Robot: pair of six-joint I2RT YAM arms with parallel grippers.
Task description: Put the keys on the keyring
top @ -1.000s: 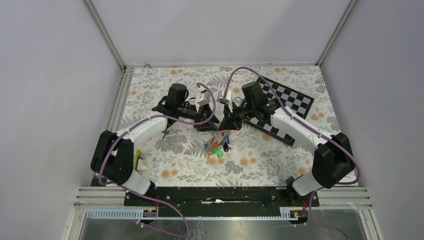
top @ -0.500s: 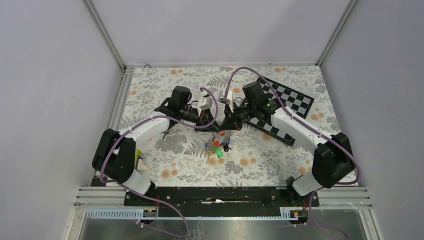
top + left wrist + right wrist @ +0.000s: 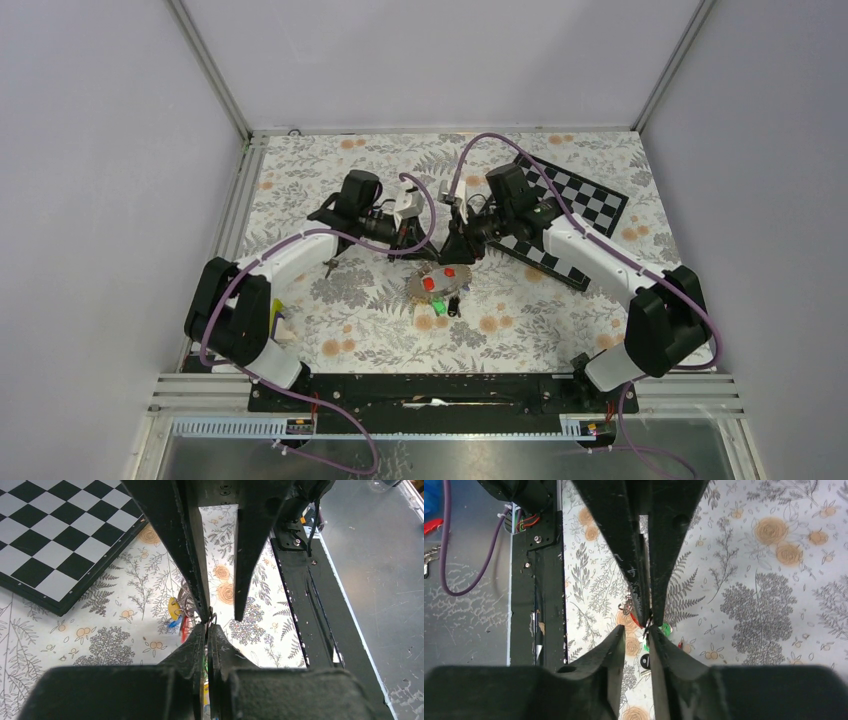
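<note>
I see my left pincer (image 3: 208,626) clamped on the keyring (image 3: 418,288), right pincer (image 3: 636,628) slightly open, empty, keys (image 3: 440,305) bunched below.

left hand (image 3: 421,254) and right hand (image 3: 451,255) meet tip-to-tip over tabletop (image 3: 330,180); keyring (image 3: 443,287) tilted just below, red key (image 3: 429,284) on it, green key (image 3: 440,307) beside.

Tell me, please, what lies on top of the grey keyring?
Two red key heads show on the face of the keyring. A green key and a black key peek out at its near edge; anything else beneath is covered.
</note>
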